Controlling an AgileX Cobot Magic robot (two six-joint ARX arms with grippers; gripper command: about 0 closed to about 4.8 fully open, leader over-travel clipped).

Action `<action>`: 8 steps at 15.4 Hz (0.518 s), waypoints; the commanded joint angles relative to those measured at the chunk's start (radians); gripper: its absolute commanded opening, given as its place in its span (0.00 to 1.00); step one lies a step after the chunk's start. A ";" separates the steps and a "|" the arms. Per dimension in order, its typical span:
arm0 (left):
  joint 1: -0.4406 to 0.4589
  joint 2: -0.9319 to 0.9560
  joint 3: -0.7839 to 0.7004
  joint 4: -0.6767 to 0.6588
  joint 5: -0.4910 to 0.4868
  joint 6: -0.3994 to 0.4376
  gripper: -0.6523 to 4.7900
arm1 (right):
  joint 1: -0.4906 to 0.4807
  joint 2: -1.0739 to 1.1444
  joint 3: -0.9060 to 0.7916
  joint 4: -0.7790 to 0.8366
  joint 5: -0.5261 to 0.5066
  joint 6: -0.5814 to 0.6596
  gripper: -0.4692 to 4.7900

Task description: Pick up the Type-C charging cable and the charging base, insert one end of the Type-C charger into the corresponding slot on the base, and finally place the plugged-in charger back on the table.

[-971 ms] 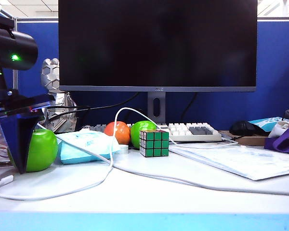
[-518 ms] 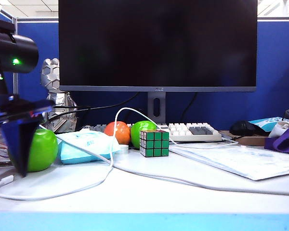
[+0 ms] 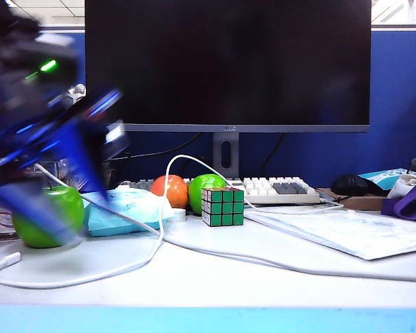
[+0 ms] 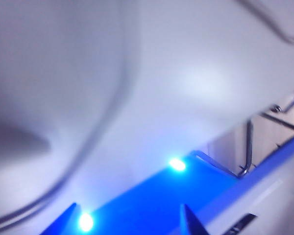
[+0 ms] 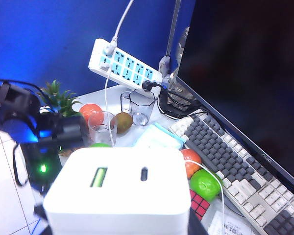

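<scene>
**Inspector:** Cable first. Type-C charging cable lies in a loose loop on the table near the front edge, left side, one plug end free.

**Assistant:** Left gripper?

**Inspector:** Left gripper, motion-blurred, hangs above that loop in front of the green apple; fingers spread wide, nothing between them.

**Assistant:** And the right?

**Inspector:** Right gripper is outside the exterior view. Its wrist view shows the charging base filling the foreground, ports facing outward, apparently clamped; the fingers themselves are hidden. Rubik's cube and keyboard sit farther back.
</scene>
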 commanded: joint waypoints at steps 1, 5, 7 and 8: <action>-0.106 -0.006 0.109 0.053 0.011 -0.009 0.61 | 0.002 -0.005 0.005 0.026 -0.006 0.004 0.09; -0.212 -0.003 0.212 0.153 -0.248 -0.081 0.47 | 0.002 -0.006 0.005 0.023 -0.008 0.005 0.09; -0.216 0.031 0.211 0.146 -0.317 -0.082 0.46 | 0.002 -0.006 0.005 0.012 -0.010 0.008 0.09; -0.214 0.054 0.211 0.141 -0.317 -0.082 0.47 | 0.002 -0.006 0.005 0.004 -0.010 0.008 0.09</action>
